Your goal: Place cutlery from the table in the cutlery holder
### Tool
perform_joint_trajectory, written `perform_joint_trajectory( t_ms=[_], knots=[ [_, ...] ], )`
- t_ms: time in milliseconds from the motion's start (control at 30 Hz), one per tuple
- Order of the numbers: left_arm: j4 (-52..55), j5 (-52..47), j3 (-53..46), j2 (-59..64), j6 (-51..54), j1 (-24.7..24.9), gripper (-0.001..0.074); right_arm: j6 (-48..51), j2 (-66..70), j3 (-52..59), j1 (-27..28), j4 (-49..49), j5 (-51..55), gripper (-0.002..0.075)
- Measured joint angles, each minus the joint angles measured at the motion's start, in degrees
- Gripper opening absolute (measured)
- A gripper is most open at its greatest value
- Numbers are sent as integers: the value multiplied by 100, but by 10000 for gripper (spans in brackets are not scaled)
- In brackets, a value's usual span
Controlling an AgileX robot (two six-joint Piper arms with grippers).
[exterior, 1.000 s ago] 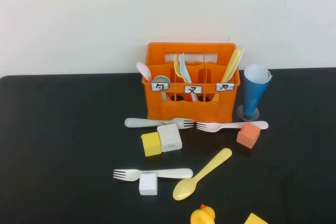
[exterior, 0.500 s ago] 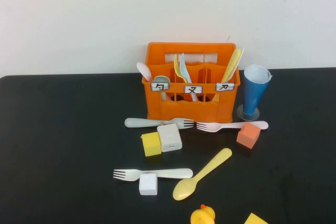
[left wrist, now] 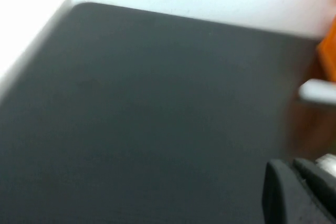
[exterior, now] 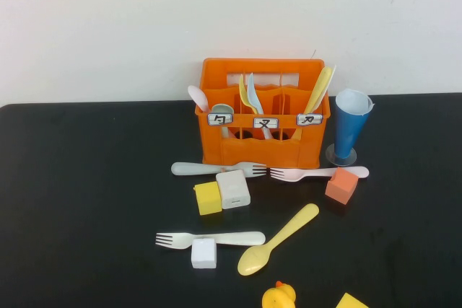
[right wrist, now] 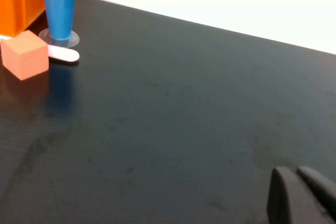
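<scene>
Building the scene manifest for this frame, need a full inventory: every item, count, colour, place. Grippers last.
cutlery holder: 1, orange, back centre of table, several spoons and forks standing in it
table: 1, black
forks on table: 3; pale grey and pinkish-white in front of holder, whitish nearer
yellow spoon: 1, right of the whitish fork
cubes: 2 white, 1 yellow, 1 orange
blue cup: 1, upright, right of holder
yellow duck: 1, front edge
yellow block: 1, front edge, partly cut off
left gripper: shut, over bare table, left
right gripper: over bare table, right
</scene>
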State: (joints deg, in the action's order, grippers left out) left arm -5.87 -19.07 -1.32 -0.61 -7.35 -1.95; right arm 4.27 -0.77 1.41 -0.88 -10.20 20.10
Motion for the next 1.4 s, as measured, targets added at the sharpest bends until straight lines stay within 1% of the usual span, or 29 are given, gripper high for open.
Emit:
perform_joint_trajectory(
  t_ms=[67, 133, 233, 267, 467, 533, 633, 700, 767, 900, 1033, 1133, 1300, 1400],
  knots=[
    [-751, 161, -14, 0, -428, 0, -1, 0, 0, 0, 0, 0, 0, -3],
    [-1981, 469, -28, 0, -1086, 0, -1, 0, 0, 0, 0, 0, 0, -3],
    [-3531, 785, -37, 0, -1595, 0, -1, 0, 0, 0, 0, 0, 0, -3],
    [-3823, 871, -37, 0, -1622, 0, -1, 0, 0, 0, 0, 0, 0, -3],
    [-4555, 1311, -37, 0, -1529, 0, -1, 0, 0, 0, 0, 0, 0, -3],
    [-4593, 1252, -24, 0, -1050, 28, -1, 0, 0, 0, 0, 0, 0, -3],
    [-4524, 752, 332, 0, -139, 105, -1, 0, 0, 0, 0, 0, 0, -3],
    [-4370, 278, 801, 108, 527, 131, -1, 0, 0, 0, 0, 0, 0, -3],
    [-4019, -278, 1322, 475, 1034, 131, -1, 0, 0, 0, 0, 0, 0, -3],
    [-3181, -1549, 2368, 1602, 1963, 131, -1, 0, 0, 0, 0, 0, 0, -3],
    [-2676, -2598, 3278, 2829, 2834, 131, -1, 0, 0, 0, 0, 0, 0, -3],
    [-2404, -3108, 3861, 3752, 3384, 131, -1, 0, 0, 0, 0, 0, 0, -3],
    [-2082, -3660, 4681, 5232, 4191, 161, -1, 0, 0, 0, 0, 0, 0, -3],
    [-1856, -3833, 5176, 6056, 4386, 470, -1, 0, 0, 0, 0, 0, 0, -3]
  ],
)
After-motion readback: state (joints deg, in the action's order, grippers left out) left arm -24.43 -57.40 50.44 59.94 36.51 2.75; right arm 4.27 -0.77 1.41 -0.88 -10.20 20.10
